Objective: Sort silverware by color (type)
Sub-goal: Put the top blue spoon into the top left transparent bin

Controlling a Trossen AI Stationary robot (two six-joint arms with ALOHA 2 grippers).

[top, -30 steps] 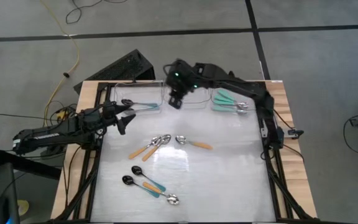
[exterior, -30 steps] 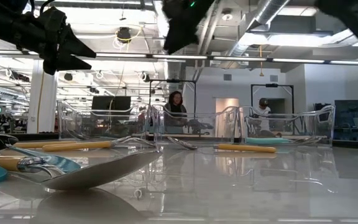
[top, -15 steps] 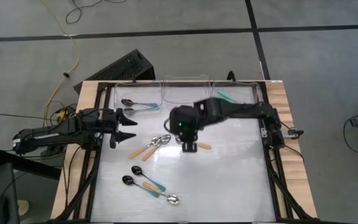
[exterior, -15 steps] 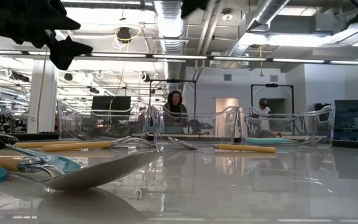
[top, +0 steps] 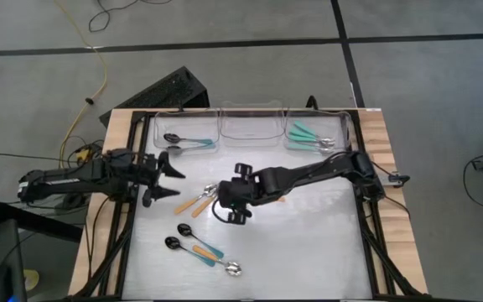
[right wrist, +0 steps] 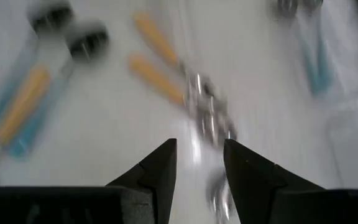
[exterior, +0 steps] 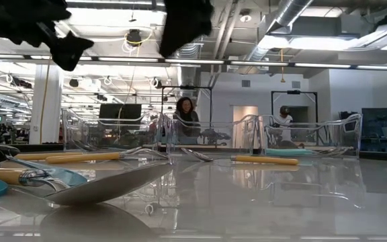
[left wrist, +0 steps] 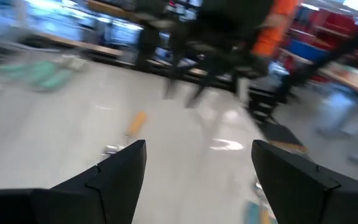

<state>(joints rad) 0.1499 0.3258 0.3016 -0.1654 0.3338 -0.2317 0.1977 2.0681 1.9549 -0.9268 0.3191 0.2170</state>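
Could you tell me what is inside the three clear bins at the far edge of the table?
Left bin: blue-handled spoons. Middle bin: nothing visible. Right bin: teal-handled spoons.

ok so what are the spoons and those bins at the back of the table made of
The spoons' bowls look like polished metal: silver, mirror-like, reflecting the ceiling lights. A few bowls are black, so possibly coated or plastic. The orange handles and teal handles look like matte plastic or silicone, in flat, even colour. The bins look like clear, glossy plastic; the room shows through their walls.
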